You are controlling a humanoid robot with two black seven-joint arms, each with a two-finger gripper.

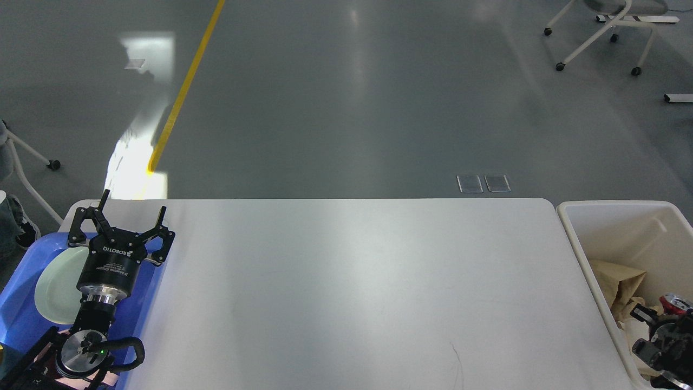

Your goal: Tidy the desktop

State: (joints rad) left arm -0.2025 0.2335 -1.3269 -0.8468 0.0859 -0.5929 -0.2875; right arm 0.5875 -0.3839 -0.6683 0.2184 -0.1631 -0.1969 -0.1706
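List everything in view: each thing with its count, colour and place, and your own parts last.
desktop: one, white, fills the middle.
tray: one, blue, left edge of the desktop.
plate: one, pale green, in the tray.
bin: one, cream, right of the desktop.
paper bag: one, brown, crumpled in the bin.
chairs: two, white frames, far right and far left on the floor.
floor line: one, yellow, far left.
left gripper: black, over the tray, fingers apart.
right gripper: black, in the bin, fingers unclear.

Smooth, faintly glossy white desktop (352, 292); cream plastic bin (582, 254); crumpled brown paper (622, 284).
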